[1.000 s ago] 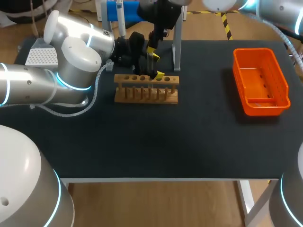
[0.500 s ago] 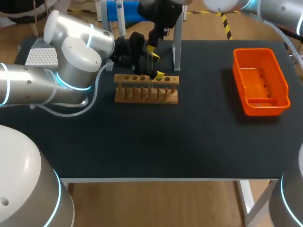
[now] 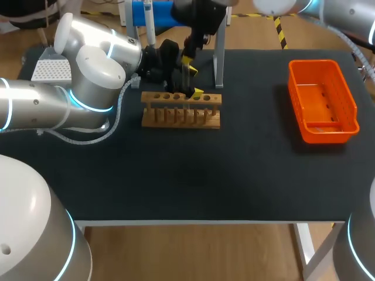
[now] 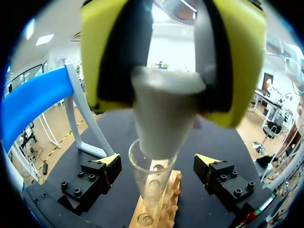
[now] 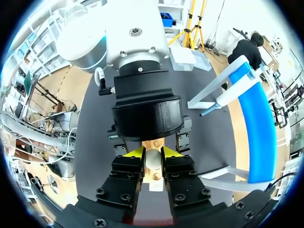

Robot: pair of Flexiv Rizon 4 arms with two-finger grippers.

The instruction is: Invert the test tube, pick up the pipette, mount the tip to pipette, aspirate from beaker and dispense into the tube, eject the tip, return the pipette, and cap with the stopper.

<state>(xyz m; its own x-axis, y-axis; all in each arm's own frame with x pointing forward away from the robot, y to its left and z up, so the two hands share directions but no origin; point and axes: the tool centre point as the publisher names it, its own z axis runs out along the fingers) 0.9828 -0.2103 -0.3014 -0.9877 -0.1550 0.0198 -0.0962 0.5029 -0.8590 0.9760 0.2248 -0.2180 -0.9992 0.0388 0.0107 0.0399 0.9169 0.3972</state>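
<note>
Yellow tips of my right gripper [image 4: 172, 95] are clamped on the grey-white stopper [image 4: 164, 118], one pad each side. The stopper's lower end sits at the mouth of the glass test tube [image 4: 152, 176]; can't tell if it touches the rim. The tube's bottom is hidden in the wooden rack [image 3: 181, 114]. In the head view both grippers overlap at the rack's 12 o'clock edge, so tube and stopper are unreadable there. From the right wrist, my left gripper's black body blocks most of what lies ahead.

My left gripper is spread apart, its fingers [image 4: 102, 173] flanking the tube with a gap either side, gripping nothing.

Counts: one tube, one stopper, one rack, one orange basket [image 3: 314, 63], two grippers. Rack holes are partly covered, so no count.

Head view, from the rack:
- basket at 3 o'clock, well apart
- white perforated box [image 3: 51, 70] at 9 o'clock, partly behind my left arm [image 3: 88, 76]
- grey post [image 3: 220, 58] at 1 o'clock, near
- blue stand [image 3: 153, 12] at 12 o'clock, cut off by the frame edge

Black table [image 3: 205, 175] lies under the rack and basket.
</note>
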